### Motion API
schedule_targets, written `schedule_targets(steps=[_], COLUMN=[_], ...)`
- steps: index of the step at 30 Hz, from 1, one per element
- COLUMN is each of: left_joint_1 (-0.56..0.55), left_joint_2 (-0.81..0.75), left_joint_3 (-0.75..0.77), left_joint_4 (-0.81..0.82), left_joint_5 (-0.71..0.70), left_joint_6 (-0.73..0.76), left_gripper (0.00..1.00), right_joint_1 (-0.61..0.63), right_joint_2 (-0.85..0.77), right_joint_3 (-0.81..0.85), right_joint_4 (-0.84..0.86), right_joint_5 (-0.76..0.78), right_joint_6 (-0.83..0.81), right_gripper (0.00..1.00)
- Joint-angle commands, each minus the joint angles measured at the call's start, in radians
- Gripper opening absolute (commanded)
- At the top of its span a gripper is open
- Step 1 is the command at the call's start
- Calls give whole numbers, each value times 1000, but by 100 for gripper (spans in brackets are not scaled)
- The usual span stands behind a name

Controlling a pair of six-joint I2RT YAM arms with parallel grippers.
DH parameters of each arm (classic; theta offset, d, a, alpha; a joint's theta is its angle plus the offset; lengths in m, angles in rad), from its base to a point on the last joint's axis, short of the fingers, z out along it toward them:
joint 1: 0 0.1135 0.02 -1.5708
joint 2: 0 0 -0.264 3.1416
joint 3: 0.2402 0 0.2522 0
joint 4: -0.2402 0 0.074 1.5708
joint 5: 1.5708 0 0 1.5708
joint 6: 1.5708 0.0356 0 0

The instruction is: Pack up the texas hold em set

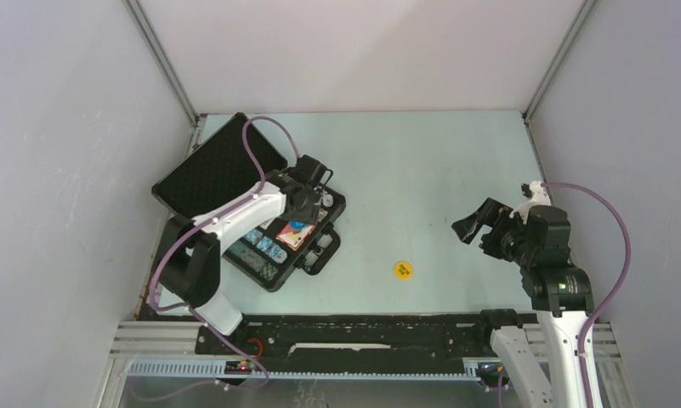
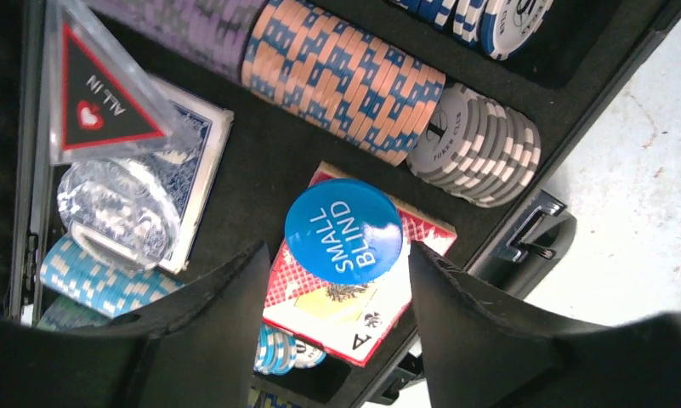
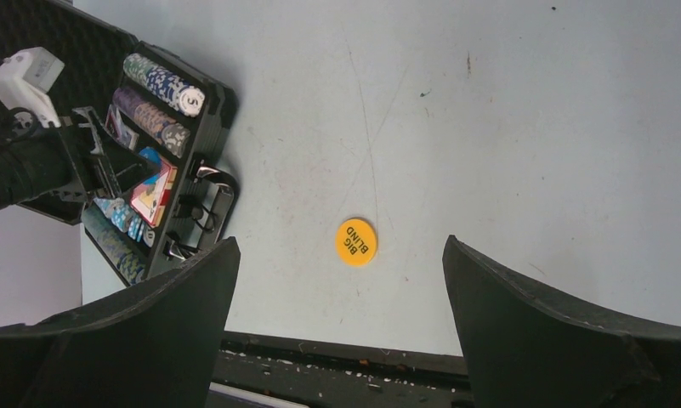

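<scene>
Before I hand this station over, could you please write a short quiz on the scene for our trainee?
1. True or false: the yellow Big Blind disc lies inside the briefcase.
2. The blue Small Blind disc rests on: A) the red card deck, B) bare foam, C) grey chips.
3. Which gripper hangs over the briefcase?
Key: 1 false, it lies on the table; 2 A; 3 the left gripper.
</scene>
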Motion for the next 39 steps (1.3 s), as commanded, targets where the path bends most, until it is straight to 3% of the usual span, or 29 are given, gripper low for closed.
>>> schedule_targets(steps=[1,5,8,14,18,24,33,39], left_joint_1=[-15,-57,-126,-321,-428,-550,-611,-614], left_joint_2=[-118,-157,-164,-78,73,346,465,515], left_joint_3=[-7,23,60,88,157,407,487,505], left_joint_4=[-34,-73,-75,112,204,140,106,74], left_joint_5=[-34,-52,-41,180,214,180,186,209], left_joint_6=[15,12,7,-60,-106,-128,-131,-144], left_gripper=[71,81,83,87,91,88,93,83], right_joint_1=[-6,-6,-5,-26,-41,-41,-41,-41], right_joint_2=[3,4,1,3,15,1,-34,-36], right_joint_3=[-4,-4,-4,44,132,138,128,118], right_joint_4=[30,30,29,11,-20,-36,-32,-29], right_joint_5=[-20,-23,-21,64,137,166,167,161], right_joint_6=[-24,-25,-25,-22,-41,-48,-47,-47], right_gripper=[100,100,100,100,100,100,100,100])
